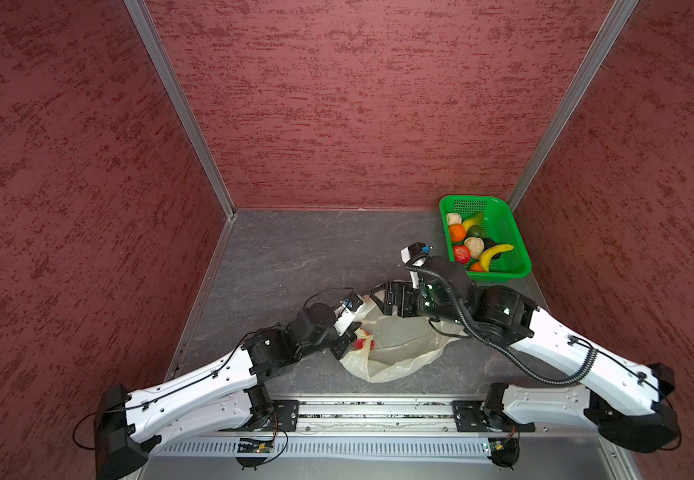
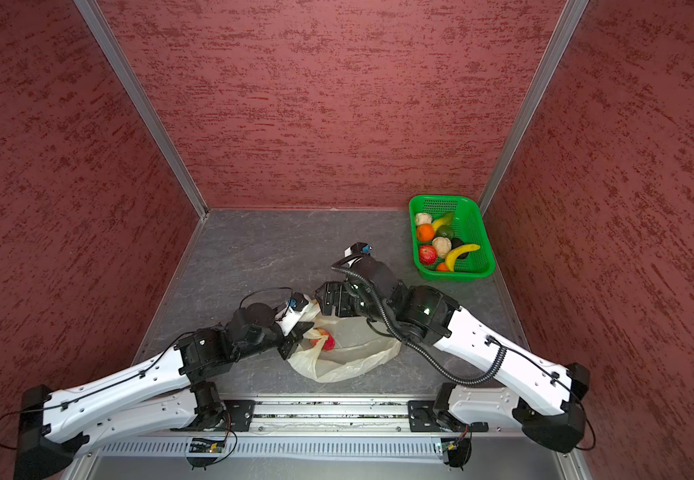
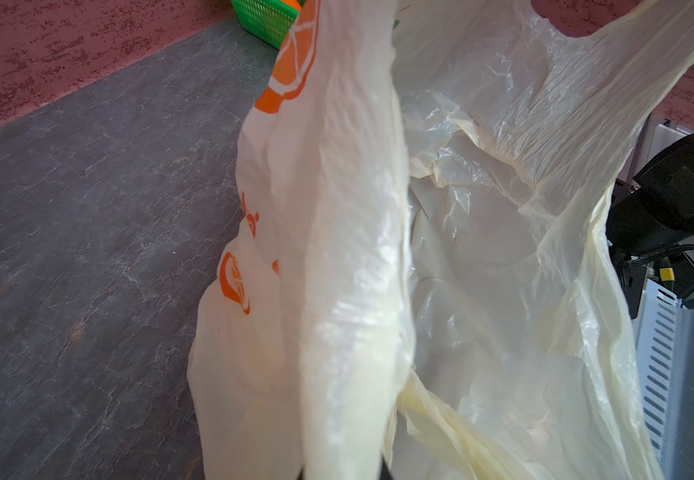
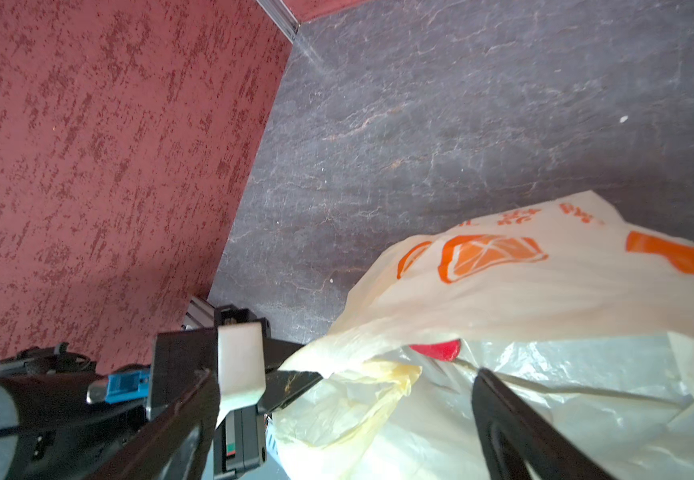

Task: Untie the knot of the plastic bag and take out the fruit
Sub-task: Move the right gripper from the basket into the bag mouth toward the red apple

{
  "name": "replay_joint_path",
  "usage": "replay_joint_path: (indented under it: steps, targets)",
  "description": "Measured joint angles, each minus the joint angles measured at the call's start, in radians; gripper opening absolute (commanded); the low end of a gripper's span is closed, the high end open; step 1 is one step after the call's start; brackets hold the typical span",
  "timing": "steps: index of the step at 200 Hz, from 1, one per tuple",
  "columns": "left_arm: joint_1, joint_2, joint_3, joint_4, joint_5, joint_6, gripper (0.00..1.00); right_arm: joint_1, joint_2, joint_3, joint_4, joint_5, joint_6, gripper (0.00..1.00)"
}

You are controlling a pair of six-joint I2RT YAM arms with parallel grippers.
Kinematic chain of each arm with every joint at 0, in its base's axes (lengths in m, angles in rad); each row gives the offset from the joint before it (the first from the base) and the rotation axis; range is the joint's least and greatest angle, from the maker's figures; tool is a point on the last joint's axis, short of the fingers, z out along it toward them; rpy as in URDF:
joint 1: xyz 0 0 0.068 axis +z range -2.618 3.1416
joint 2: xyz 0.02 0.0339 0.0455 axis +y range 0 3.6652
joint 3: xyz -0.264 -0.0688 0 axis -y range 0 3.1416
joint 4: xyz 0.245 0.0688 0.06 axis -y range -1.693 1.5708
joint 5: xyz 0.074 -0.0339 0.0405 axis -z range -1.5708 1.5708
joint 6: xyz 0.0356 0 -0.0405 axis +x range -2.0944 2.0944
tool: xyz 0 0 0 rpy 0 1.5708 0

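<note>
Front-centre on table (image 1: 278, 257), plastic bag (image 1: 395, 353) lies open; left gripper (image 1: 345, 347) pinched shut on bag rim, holding mouth up; right gripper (image 1: 380, 301) spread wide, empty, at mouth's far side; red fruit (image 1: 364, 343) inside, base-ward of right jaws, beside left gripper; green basket (image 1: 503, 228) well apart.

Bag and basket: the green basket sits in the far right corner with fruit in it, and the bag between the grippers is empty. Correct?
Not quite: the bag is not empty. A red fruit lies just inside its mouth, clearest in the top external views. The part about the basket is right.
</note>
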Motion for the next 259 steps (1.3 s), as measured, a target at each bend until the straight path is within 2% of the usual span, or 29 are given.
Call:
replay_joint_path:
  steps: [50,83,105,182,259]
  targets:
    - [0.002,-0.008,-0.003,0.000,0.011,0.014,0.00,0.107,-0.004,-0.230,0.042,0.048,0.047,0.96]
    - [0.005,-0.020,-0.016,0.000,0.025,0.023,0.00,0.119,-0.001,-0.416,0.143,0.058,0.073,0.96]
    - [0.005,-0.037,-0.046,-0.005,0.036,0.023,0.00,0.119,0.037,-0.483,0.204,0.063,0.088,0.96]
    - [0.005,-0.090,-0.101,-0.011,0.039,0.042,0.00,0.119,0.248,-0.503,0.438,0.062,0.127,0.98]
    - [0.023,-0.076,-0.101,-0.015,0.043,0.059,0.00,0.081,0.386,-0.418,0.452,0.062,0.143,0.98]
